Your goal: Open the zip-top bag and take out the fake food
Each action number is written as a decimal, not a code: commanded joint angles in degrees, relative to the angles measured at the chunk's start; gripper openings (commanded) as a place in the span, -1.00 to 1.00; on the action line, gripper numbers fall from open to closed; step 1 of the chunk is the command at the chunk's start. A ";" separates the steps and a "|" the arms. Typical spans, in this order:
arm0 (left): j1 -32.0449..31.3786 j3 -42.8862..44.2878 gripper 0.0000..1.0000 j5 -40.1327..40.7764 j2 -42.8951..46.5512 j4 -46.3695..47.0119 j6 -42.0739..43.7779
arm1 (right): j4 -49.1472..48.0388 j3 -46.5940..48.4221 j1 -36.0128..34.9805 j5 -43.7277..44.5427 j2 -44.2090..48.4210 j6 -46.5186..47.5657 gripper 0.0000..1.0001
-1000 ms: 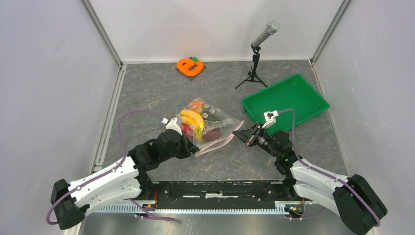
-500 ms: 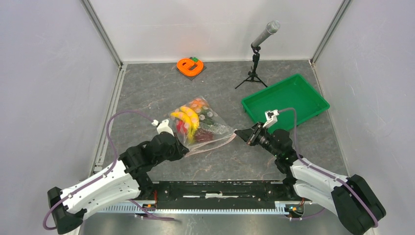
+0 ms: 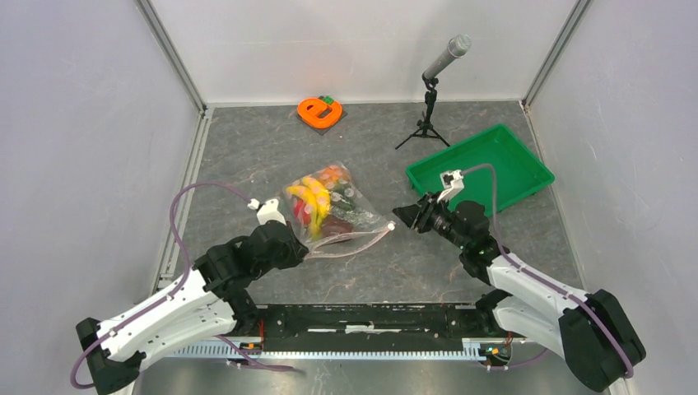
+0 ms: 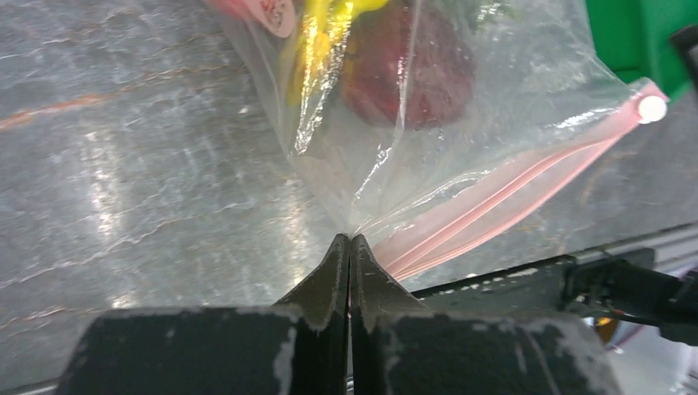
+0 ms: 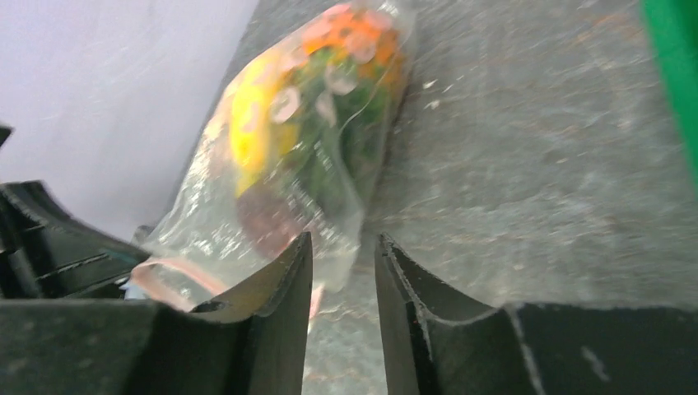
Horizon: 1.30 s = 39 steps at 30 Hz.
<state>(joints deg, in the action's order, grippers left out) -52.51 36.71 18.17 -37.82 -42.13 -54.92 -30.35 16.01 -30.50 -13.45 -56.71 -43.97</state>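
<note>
The zip-top bag (image 3: 337, 216) lies on the grey table, with a yellow banana bunch (image 3: 313, 197), a maroon fruit (image 3: 333, 224) and an orange pineapple (image 3: 332, 174) inside. My left gripper (image 3: 306, 252) is shut on the bag's near left corner. In the left wrist view (image 4: 350, 237) the plastic is pinched beside the pink zip strip (image 4: 494, 206), whose white slider (image 4: 653, 108) sits at the far end. My right gripper (image 3: 403, 216) is open just right of the slider. In the right wrist view (image 5: 344, 239) the bag (image 5: 288, 148) lies just beyond its fingertips, with nothing between them.
A green tray (image 3: 494, 156) stands at the right, just behind my right gripper. A microphone on a small tripod (image 3: 430, 99) stands at the back. An orange "e"-shaped object (image 3: 317, 111) lies at the back centre. White walls close in both sides.
My left gripper has drawn the bag to the left, away from the tray. My right gripper stayed almost in place and turned slightly, and the bag's right end is still close to it.
</note>
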 commanded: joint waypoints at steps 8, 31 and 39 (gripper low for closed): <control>0.26 2.81 -0.96 1.91 -5.15 0.32 5.29 | 11.43 9.00 0.82 -1.45 3.81 20.90 0.47; 0.23 3.30 -0.96 -0.72 -5.06 2.03 5.70 | 31.24 24.73 -29.44 9.87 -10.16 59.01 0.39; 0.29 2.78 -0.96 -1.49 -4.10 2.23 5.78 | 28.22 26.88 -31.27 18.27 -16.30 62.22 0.13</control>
<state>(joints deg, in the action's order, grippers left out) -52.47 38.30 17.41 -43.31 -42.63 -50.81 0.93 39.83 -61.14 -1.19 -71.79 15.40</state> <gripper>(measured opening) 0.023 0.601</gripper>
